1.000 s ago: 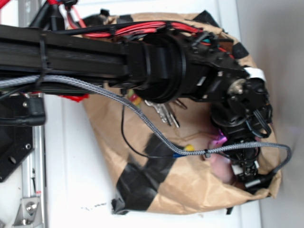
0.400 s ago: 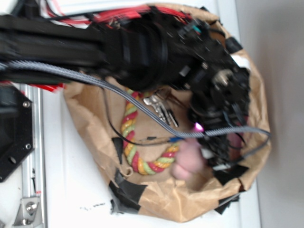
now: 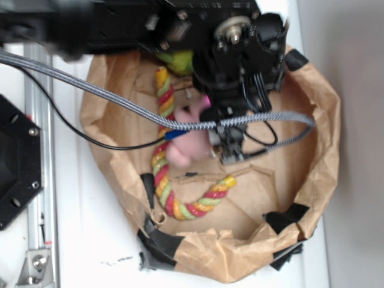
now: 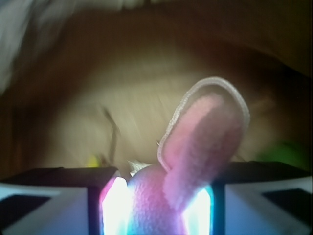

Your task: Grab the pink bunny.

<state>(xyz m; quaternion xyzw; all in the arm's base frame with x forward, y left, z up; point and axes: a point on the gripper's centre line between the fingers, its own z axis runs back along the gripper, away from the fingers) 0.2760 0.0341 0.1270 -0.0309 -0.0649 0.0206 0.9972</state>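
Note:
The pink bunny [image 3: 185, 149] hangs over the middle of the brown paper bag, held up beside the striped rope. My gripper [image 3: 211, 143] is shut on it, black and pointing down from the arm at the top. In the wrist view the bunny [image 4: 161, 205] fills the gap between the two lit pads of my gripper [image 4: 156, 208]. One long pink ear [image 4: 205, 142] stands up past the right pad. The bag floor behind it is blurred.
A red, yellow and green striped rope [image 3: 163, 180] curves along the bag's left and bottom. A green-and-yellow plush [image 3: 180, 60] lies at the top, half under the arm. The crumpled bag wall [image 3: 327, 150] rings everything, patched with black tape [image 3: 161, 243]. A metal rail [image 3: 36, 180] runs at left.
The arm has swung from the bag's lower right towards its middle and upper part, carrying the pink bunny with it. The striped rope is now uncovered.

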